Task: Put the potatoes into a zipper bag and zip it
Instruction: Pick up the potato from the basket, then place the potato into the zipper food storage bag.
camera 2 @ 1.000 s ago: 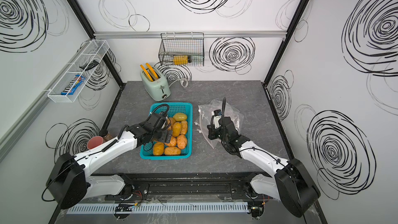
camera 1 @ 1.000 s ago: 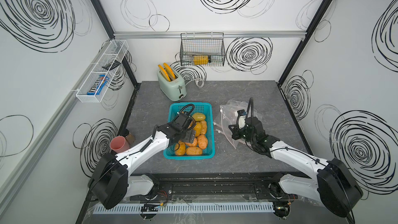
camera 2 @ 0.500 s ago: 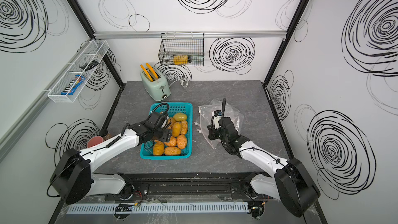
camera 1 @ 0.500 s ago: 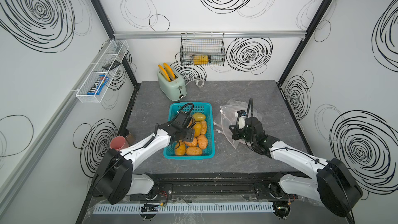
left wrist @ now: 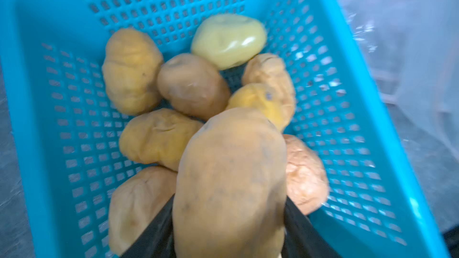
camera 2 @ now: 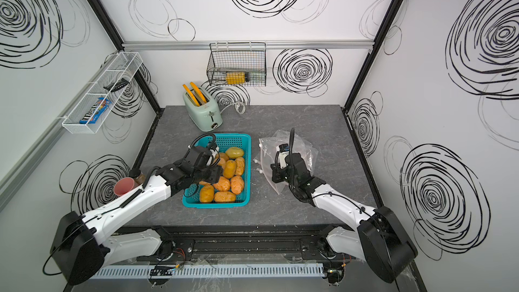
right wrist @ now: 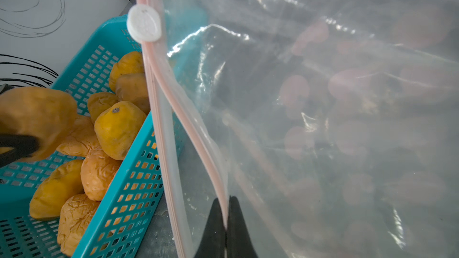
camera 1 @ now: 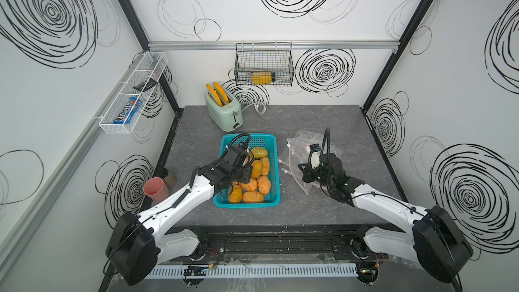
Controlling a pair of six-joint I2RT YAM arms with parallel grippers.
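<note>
Left gripper [left wrist: 228, 198]: closed around the gripped potato [left wrist: 231, 165], black fingers [left wrist: 154, 234] pressed on its two long flanks, near the end closest to the wrist.
Gripped potato: lengthwise between the fingers, most of its body jutting out past the tips; apparently raised off the pile, though blur in the left wrist view leaves that unsure.
Other potatoes [left wrist: 159, 137]: beyond and beneath the left fingertips, heaped in the blue basket [left wrist: 32, 110]; pale yellow-green one [left wrist: 228, 40] farthest out from the tips.
Right gripper [right wrist: 224, 209]: pinched tight on one lip of the zipper bag [right wrist: 323, 120], fingertips meeting on the pink zip track [right wrist: 159, 83].
Bag: spreading away from the right fingertips, no potato seen inside; white slider [right wrist: 144, 23] at the far end of the track from the pinch; mouth parted only a little.
Step in hand: carrying a first potato from basket to bag.
Doing it well: lift straight up until clear of the basket wall, then across toward the right fingers; keep the squeeze firm (long overhang past the tips, so a pivot or slip is likely); tug the pinched lip upward to spread the mouth before arrival; aim the jutting end into the gap beside the right fingertips; release only once well inside.
Risk: potato catching on the unopened stretch of track and dropping beside the bag.
</note>
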